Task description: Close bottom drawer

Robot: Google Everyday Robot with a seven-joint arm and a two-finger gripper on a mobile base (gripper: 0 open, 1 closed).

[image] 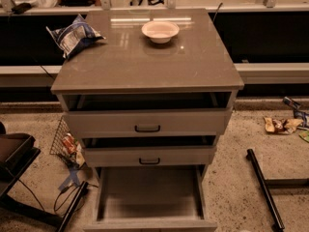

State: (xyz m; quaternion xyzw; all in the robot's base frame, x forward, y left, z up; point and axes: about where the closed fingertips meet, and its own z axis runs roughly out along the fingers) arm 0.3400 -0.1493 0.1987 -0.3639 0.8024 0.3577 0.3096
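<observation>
The bottom drawer [149, 192] of the pale grey cabinet is pulled far out. Its long grey tray is empty and its flat front [149, 224] lies at the bottom edge of the camera view; its handle is out of view. Above it, the middle drawer [149, 156] and the wider top drawer [147, 122] each stand slightly open and show black bar handles. My gripper is not in view.
A white bowl [160, 31] and a chip bag [73, 35] sit on the cabinet top [193, 66]. A black bar [264, 187] lies on the floor at right, with wrappers [280, 124] behind it. A wire basket [65, 141] and a black chair base [14, 153] stand at left.
</observation>
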